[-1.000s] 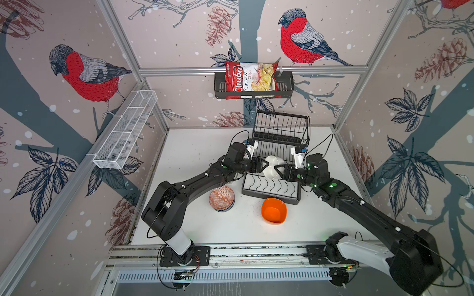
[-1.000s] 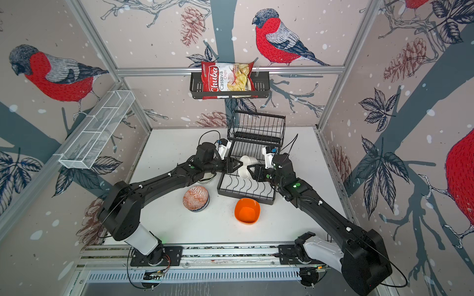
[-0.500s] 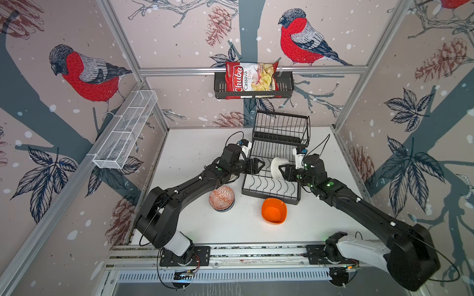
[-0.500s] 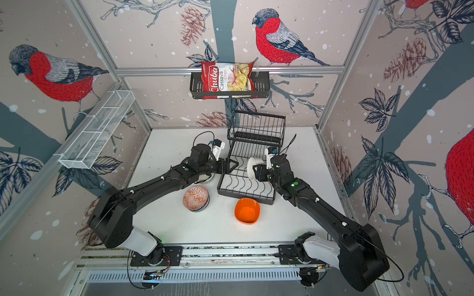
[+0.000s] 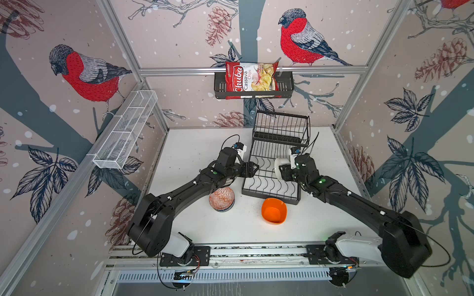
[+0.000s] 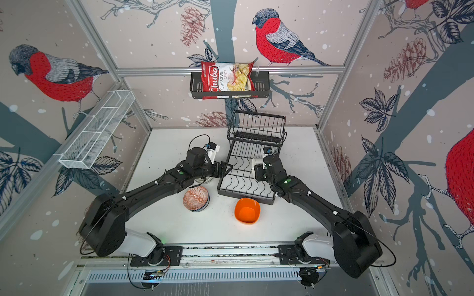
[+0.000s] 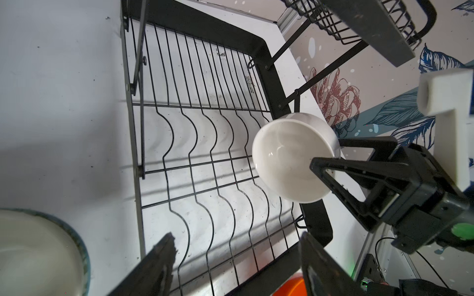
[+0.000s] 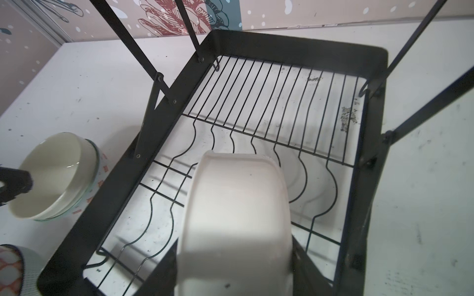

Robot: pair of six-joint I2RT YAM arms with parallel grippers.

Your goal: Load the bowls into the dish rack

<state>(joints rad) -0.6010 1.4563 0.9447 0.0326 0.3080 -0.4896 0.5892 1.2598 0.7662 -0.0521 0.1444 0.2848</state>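
Reading the red bag point(image 5: 251, 79) in the black wall basket point(image 5: 286, 84) gives "Chuba Cassava Chips" (the only legible writing anywhere).

Six bowls show:
- One white bowl point(image 7: 289, 156) is clamped on edge by the right fingers point(image 7: 341, 174), one finger inside the rim and one outside. It hangs over the curved dividers of the rack point(image 5: 269, 197), toward the rack's right side. Whether it touches the wires I cannot tell.
- One orange bowl point(image 5: 274, 210) sits upright on the worktop point(image 5: 192, 143), just in front of the rack's near rim.
- One orange-red patterned bowl point(image 5: 221, 198) sits left of that, nested in a blue bowl point(image 5: 221, 210).
- One cream bowl point(image 8: 51, 174) is nested in a pale bowl with orange marks point(image 8: 102, 174). This pair stands just beside the rack's left side, partly under the left arm in both top views.

The left fingers point(image 7: 159, 266) are spread and hold nothing, at the rack's left edge and pointing across toward the white bowl.

There is one rack, with a raised basket tier behind a flat lower tray.
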